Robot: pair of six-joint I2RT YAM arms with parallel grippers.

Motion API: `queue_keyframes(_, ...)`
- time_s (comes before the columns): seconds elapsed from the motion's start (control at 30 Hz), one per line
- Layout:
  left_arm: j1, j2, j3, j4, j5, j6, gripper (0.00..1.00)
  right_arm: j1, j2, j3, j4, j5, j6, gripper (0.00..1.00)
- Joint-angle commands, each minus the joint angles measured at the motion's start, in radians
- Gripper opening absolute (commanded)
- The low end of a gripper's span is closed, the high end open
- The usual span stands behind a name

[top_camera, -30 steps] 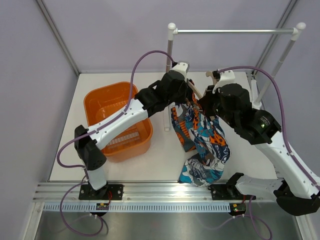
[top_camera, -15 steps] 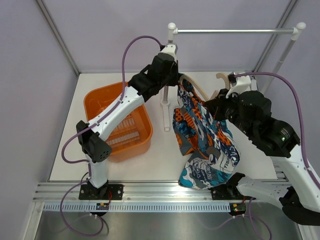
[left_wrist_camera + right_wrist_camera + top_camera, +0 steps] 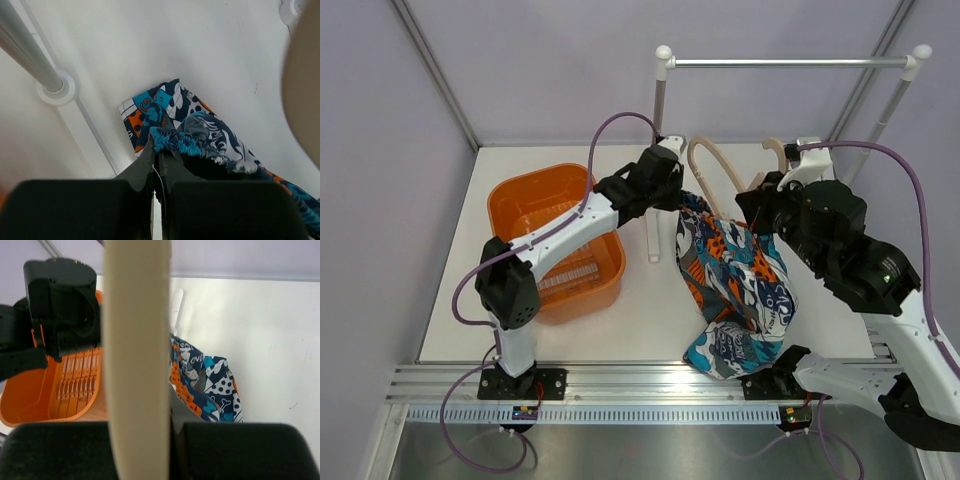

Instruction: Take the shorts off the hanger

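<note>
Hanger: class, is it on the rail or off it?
Off: the hanger is clamped in the right end effector, apart from the white rail.

The pale hanger (image 3: pixel 136 365) stands clamped in the right gripper (image 3: pixel 145 442), with the shorts (image 3: pixel 205 385) and the orange basket (image 3: pixel 70 395) behind.

Count: 2 arms (image 3: pixel 560 235), 2 grippers: left gripper (image 3: pixel 156 155), right gripper (image 3: pixel 760 195). 1 pair of shorts (image 3: pixel 735 290), at the left tips. 1 hanger (image 3: pixel 135 340), between the right fingers. 1 orange basket (image 3: pixel 510 195), off to the left gripper's left. 1 white rail (image 3: pixel 785 63) beyond both grippers, with 2 end knobs (image 3: pixel 663 52) and 2 uprights (image 3: pixel 658 110). 2 purple cables (image 3: pixel 625 114). 1 table (image 3: pixel 640 310).
</note>
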Motion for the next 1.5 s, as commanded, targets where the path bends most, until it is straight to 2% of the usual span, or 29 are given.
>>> queue_keyframes(0.0,-0.023,-0.101,-0.03,0.112,-0.057,0.052,0.0,0.015,-0.012,0.042,0.101,0.082,-0.02,0.0)
queue_keyframes(0.2,-0.203,-0.273,-0.072,0.152,0.006,0.204,0.0,0.017,0.05,0.029,0.227,0.298,-0.094,0.0)
queue_keyframes(0.3,-0.269,-0.365,-0.07,0.115,0.13,0.255,0.0,0.012,0.108,0.039,0.296,0.396,-0.16,0.0)
queue_keyframes(0.33,-0.279,-0.388,-0.071,0.103,0.209,0.267,0.0,0.011,0.129,0.064,0.302,0.421,-0.164,0.0)
queue_keyframes(0.43,-0.339,-0.482,-0.091,0.049,0.236,0.314,0.0,-0.025,0.202,0.128,0.304,0.43,-0.154,0.0)
queue_keyframes(0.5,-0.396,-0.555,-0.114,0.023,0.186,0.334,0.0,-0.049,0.248,0.16,0.297,0.404,-0.129,0.0)
queue_keyframes(0.6,-0.412,-0.631,-0.105,-0.011,0.1,0.345,0.0,-0.112,0.317,0.246,0.258,0.363,-0.106,0.0)
queue_keyframes(0.7,-0.41,-0.64,-0.015,-0.055,-0.073,0.402,0.0,-0.181,0.375,0.346,0.196,0.315,-0.063,0.0)
queue_keyframes(0.73,-0.407,-0.626,0.069,-0.069,-0.215,0.425,0.0,-0.199,0.387,0.395,0.155,0.279,-0.054,0.0)
queue_keyframes(0.8,-0.399,-0.588,0.167,-0.094,-0.346,0.465,0.0,-0.233,0.41,0.427,0.121,0.26,-0.04,0.0)
queue_keyframes(0.83,-0.376,-0.545,0.27,-0.094,-0.435,0.511,0.0,-0.235,0.412,0.441,0.107,0.245,-0.04,0.0)
queue_keyframes(1.0,-0.251,-0.399,0.6,-0.074,-0.584,0.626,0.0,-0.239,0.4,0.441,0.074,0.22,-0.04,0.0)
queue_keyframes(1.03,-0.22,-0.39,0.631,-0.048,-0.592,0.672,0.0,-0.239,0.398,0.44,0.061,0.221,-0.042,0.0)
queue_keyframes(1.07,-0.212,-0.398,0.636,0.048,-0.63,0.736,0.0,-0.242,0.389,0.429,0.057,0.22,-0.043,0.0)
queue_keyframes(1.1,-0.203,-0.41,0.624,0.107,-0.652,0.736,0.0,-0.244,0.386,0.424,0.055,0.218,-0.046,0.0)
queue_keyframes(1.17,-0.185,-0.443,0.59,0.299,-0.699,0.847,0.0,-0.247,0.375,0.417,0.047,0.211,-0.046,0.0)
queue_keyframes(1.27,-0.154,-0.47,0.541,0.482,-0.765,0.986,0.0,-0.249,0.363,0.404,0.043,0.185,-0.049,0.0)
queue_keyframes(1.33,-0.114,-0.48,0.507,0.552,-0.766,1.023,0.0,-0.249,0.358,0.4,0.04,0.175,-0.052,0.0)
queue_keyframes(1.47,-0.03,-0.456,0.533,0.563,-0.755,1.019,0.0,-0.249,0.367,0.421,0.032,0.163,-0.066,0.0)
